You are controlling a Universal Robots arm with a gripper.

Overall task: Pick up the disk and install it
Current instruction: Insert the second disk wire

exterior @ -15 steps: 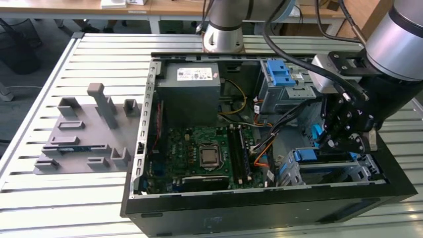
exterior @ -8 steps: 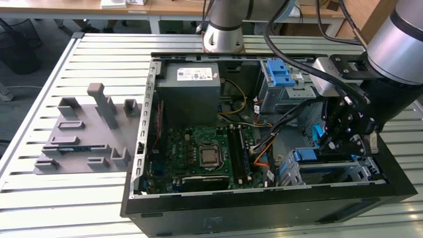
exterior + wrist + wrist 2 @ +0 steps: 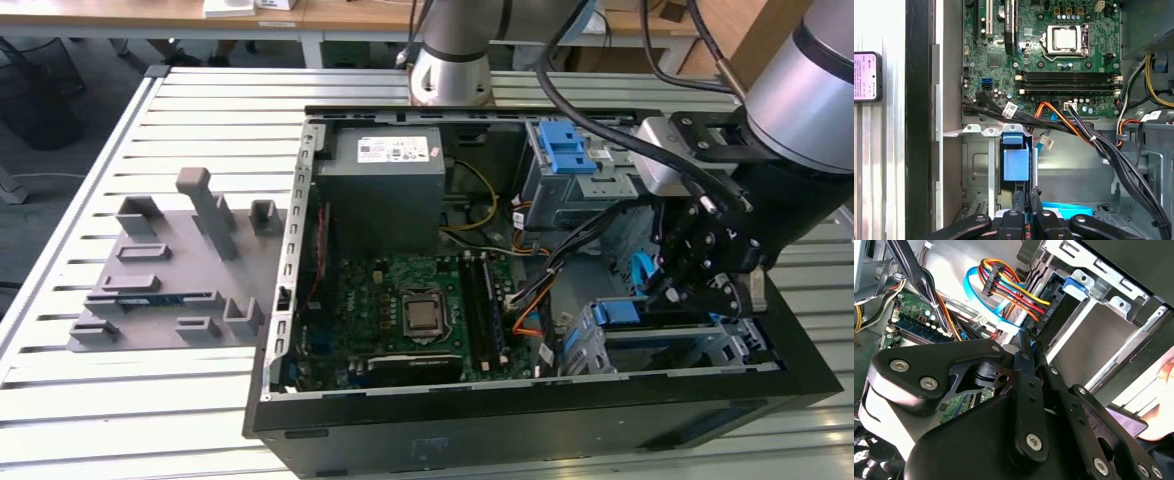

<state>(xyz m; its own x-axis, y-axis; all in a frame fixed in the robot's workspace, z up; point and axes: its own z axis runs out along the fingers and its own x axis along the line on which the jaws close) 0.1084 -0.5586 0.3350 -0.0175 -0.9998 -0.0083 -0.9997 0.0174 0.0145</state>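
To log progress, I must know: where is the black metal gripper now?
The black metal gripper hangs inside the open black computer case, at the exterior view's right, over the silver drive cage beside the green motherboard.

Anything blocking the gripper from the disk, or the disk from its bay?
Nothing visible. The gripper is right at the disk, whose blue bracket already sits in the drive cage slot; the cables pass beside it, not across.

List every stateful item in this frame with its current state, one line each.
Computer case: side panel off, interior exposed.
CPU socket: retention latch down.
Disk: standing on edge in the drive cage, blue bracket visible.
Tool: fingers close together at the disk's edge.
Grey fixture: on the table, nothing in it.
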